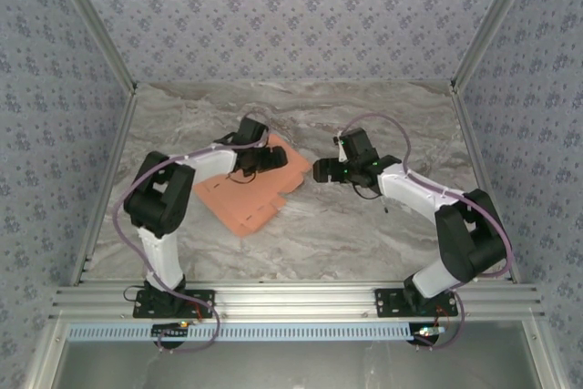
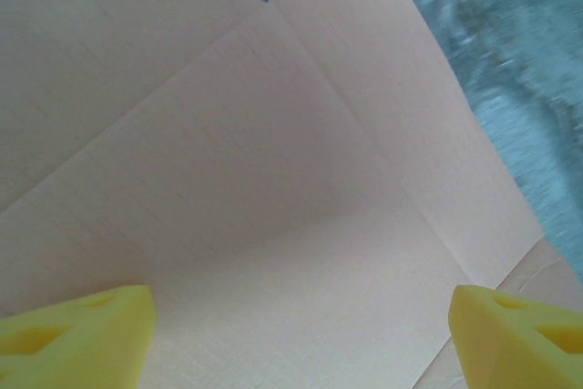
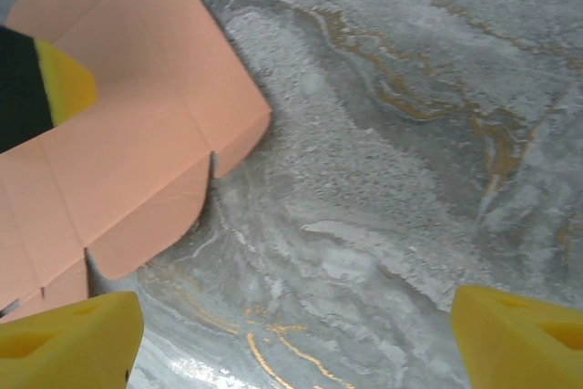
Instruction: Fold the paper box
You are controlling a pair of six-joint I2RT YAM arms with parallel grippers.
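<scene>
The paper box (image 1: pixel 241 205), a salmon-orange die-cut sheet of thin card, lies flat and unfolded on the grey marble-patterned table (image 1: pixel 364 243), a little left of its middle. The left gripper (image 1: pixel 264 159) hangs over the far part of the sheet. Its yellow fingertips (image 2: pixel 77 339) are wide apart with only creased card below them, and it has hold of nothing. The right gripper (image 1: pixel 319 170) stands just beside the sheet's right edge, over bare table, also wide open and empty.

I judge that no fold is made yet. The main risk is that the thin sheet slides on the smooth table if one finger pushes a flap while nothing presses the sheet down. The card may then bend beside the crease and not on it. The two grippers are also near each other and could collide above the right flaps.
</scene>
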